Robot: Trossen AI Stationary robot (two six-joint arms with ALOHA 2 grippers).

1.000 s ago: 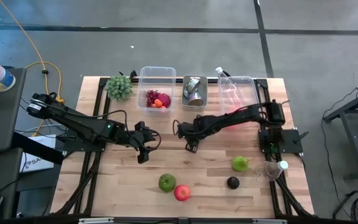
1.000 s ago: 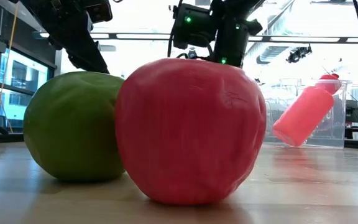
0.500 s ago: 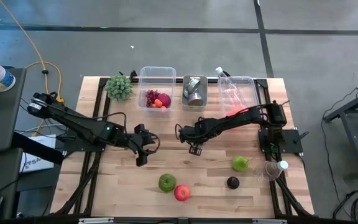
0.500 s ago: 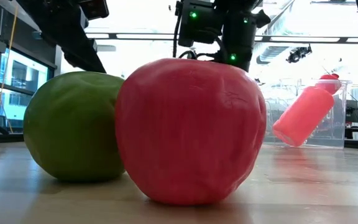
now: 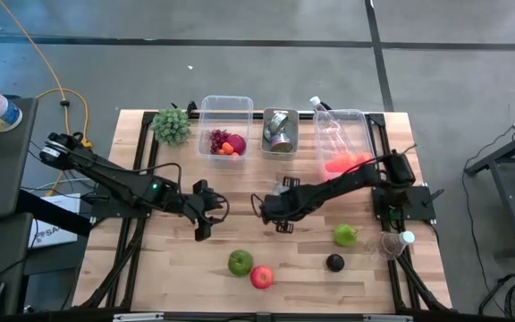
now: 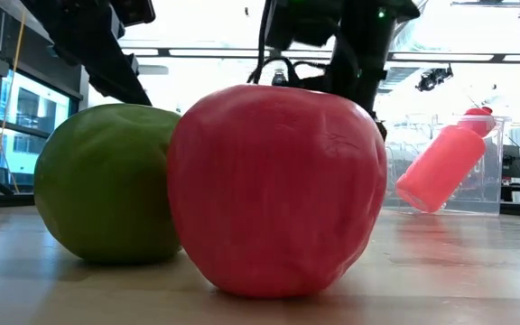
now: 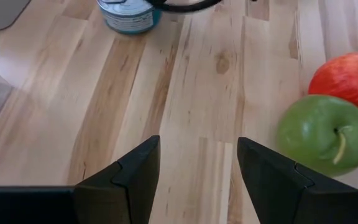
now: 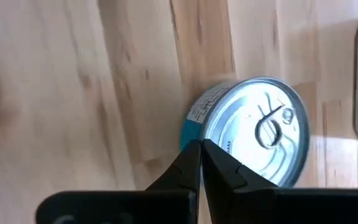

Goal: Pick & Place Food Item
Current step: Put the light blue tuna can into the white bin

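A tin can (image 8: 253,134) with a silver pull-tab lid and a blue label stands on its base on the wooden table (image 5: 177,268); it also shows in the high view (image 5: 285,185) and the left wrist view (image 7: 128,14). My right gripper (image 8: 200,148) is shut on nothing, its tips just on the near side of the can (image 5: 282,224). My left gripper (image 7: 197,163) hangs open over bare wood at mid-left (image 5: 204,224). A green apple (image 5: 240,262) and a red apple (image 5: 262,277) lie touching near the front edge.
Three clear bins stand along the far edge: one with fruit (image 5: 224,134), one with a metal can (image 5: 280,132), one with a bottle (image 5: 338,134). A green plant (image 5: 172,125) sits far left. A green pear (image 5: 346,235), a dark fruit (image 5: 334,262) and a cup (image 5: 392,243) lie right.
My right gripper has swung toward the table's near edge and a little up, rolling as it went, and the tin can now shows uncovered behind it. The can and the apples have stayed where they were.
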